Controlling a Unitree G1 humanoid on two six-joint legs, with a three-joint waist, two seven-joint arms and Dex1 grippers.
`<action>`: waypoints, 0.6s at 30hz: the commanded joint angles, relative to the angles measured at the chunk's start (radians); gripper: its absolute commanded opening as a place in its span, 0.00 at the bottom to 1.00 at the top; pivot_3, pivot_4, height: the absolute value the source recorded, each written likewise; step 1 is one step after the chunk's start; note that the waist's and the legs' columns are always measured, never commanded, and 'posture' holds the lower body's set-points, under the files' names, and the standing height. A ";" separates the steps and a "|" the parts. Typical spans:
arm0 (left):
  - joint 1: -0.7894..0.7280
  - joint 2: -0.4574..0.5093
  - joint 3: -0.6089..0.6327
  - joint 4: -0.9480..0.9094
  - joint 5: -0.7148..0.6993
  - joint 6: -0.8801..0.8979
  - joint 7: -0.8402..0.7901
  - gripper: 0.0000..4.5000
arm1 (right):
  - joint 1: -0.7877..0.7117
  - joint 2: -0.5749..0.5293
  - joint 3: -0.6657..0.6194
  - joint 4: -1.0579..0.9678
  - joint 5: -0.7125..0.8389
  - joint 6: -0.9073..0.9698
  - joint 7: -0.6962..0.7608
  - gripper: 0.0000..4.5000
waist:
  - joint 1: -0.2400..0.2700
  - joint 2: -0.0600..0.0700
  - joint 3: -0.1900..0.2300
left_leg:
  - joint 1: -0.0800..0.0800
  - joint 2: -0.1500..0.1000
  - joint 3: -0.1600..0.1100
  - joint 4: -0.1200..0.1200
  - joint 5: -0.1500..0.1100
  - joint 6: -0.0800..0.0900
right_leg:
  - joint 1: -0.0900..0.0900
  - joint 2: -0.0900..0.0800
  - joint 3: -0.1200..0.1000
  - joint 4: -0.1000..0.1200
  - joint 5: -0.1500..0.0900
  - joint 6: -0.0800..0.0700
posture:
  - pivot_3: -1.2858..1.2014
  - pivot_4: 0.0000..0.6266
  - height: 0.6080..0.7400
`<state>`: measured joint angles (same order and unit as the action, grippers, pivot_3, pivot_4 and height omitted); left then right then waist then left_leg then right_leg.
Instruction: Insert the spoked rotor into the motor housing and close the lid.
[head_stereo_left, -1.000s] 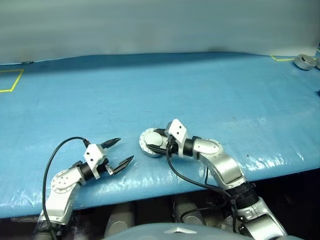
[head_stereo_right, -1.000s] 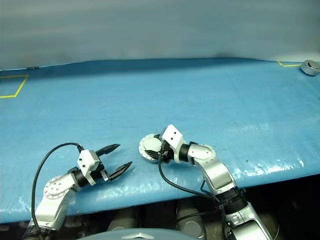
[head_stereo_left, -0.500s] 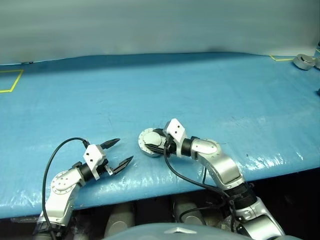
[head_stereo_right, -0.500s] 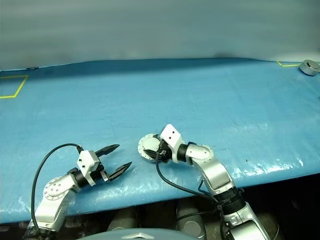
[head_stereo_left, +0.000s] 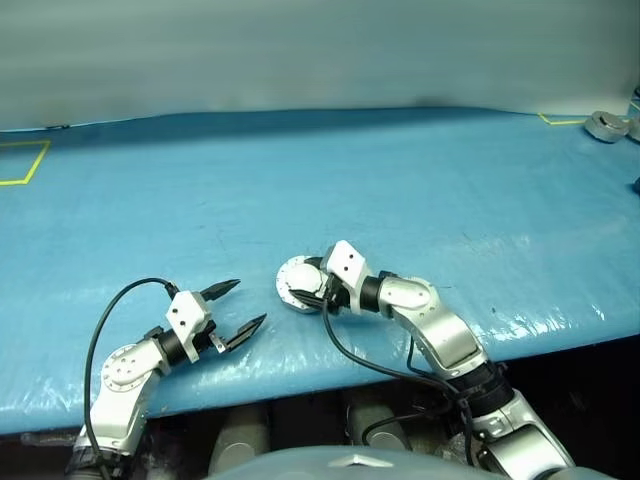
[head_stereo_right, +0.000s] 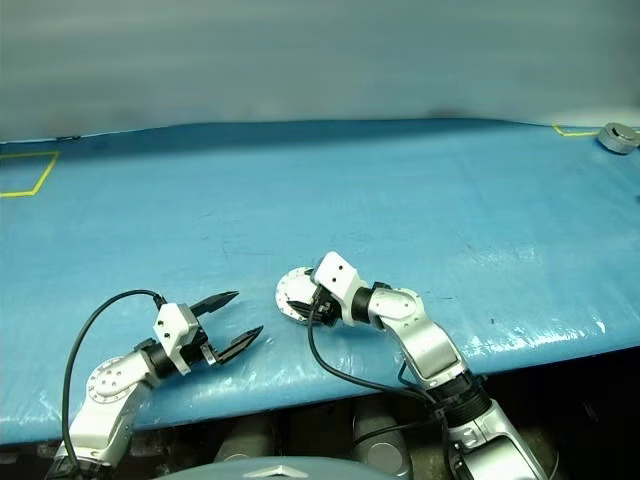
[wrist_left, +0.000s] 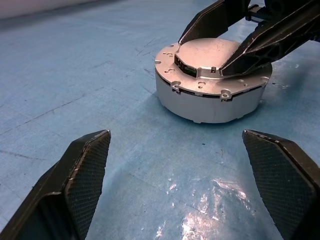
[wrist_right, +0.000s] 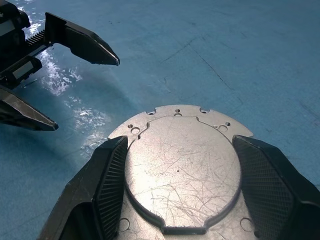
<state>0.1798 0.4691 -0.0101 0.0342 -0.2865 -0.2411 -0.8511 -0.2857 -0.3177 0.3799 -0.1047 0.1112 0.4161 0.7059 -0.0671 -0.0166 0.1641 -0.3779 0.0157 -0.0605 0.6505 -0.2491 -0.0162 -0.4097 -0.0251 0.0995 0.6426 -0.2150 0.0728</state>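
The motor housing (wrist_left: 210, 82) is a round grey puck with its smooth lid (wrist_right: 182, 170) shut flat on top, and it sits on the blue table (head_stereo_left: 420, 180) near the front edge. My right gripper (wrist_right: 180, 165) has one finger on each side of the raised lid, but I cannot tell if it is squeezing. My left gripper (head_stereo_left: 238, 307) is spread wide and holds nothing. My left wrist view shows the housing's side wall and little screw tabs, while my right wrist view shows the scratches on the lid.

Light: bright, even, cool cast.
Glare: patches seen on the table (head_stereo_left: 520, 322) near its front edge.
Shadows: soft, faint.
Focus: background wall blurred.
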 joint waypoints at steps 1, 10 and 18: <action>0.000 -0.002 0.002 -0.050 -0.011 0.014 0.003 1.00 | 0.013 -0.034 -0.035 0.069 -0.002 0.051 0.003 0.67 | 0.000 0.000 0.000 | 0.000 0.000 0.000 0.000 0.000 0.000 | 0.000 0.000 0.000 0.000 0.000 0.000 | 0.52 0.24 1.00; -0.005 -0.008 0.011 -0.073 -0.037 0.080 0.005 1.00 | 0.010 -0.067 -0.016 0.080 -0.010 0.031 0.036 0.67 | 0.007 -0.001 0.000 | -0.001 -0.001 0.000 -0.001 0.000 0.000 | 0.001 -0.001 0.000 0.000 0.000 0.000 | 0.52 0.24 1.00; -0.028 -0.030 0.019 -0.107 -0.094 0.196 0.041 1.00 | -0.006 -0.074 0.056 0.125 -0.108 0.074 -0.024 0.67 | 0.006 -0.002 -0.002 | 0.000 -0.001 0.000 -0.001 0.000 0.000 | 0.000 -0.001 0.000 -0.001 0.000 0.000 | 0.52 0.24 1.00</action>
<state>0.1642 0.4478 -0.0073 -0.0171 -0.3378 -0.0726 -0.8163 -0.3158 -0.3492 0.3929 -0.0832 0.1125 0.4186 0.7348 -0.0608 -0.0185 0.1624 -0.3781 0.0152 -0.0607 0.6498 -0.2491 -0.0162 -0.4100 -0.0257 0.0994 0.6419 -0.2150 0.0730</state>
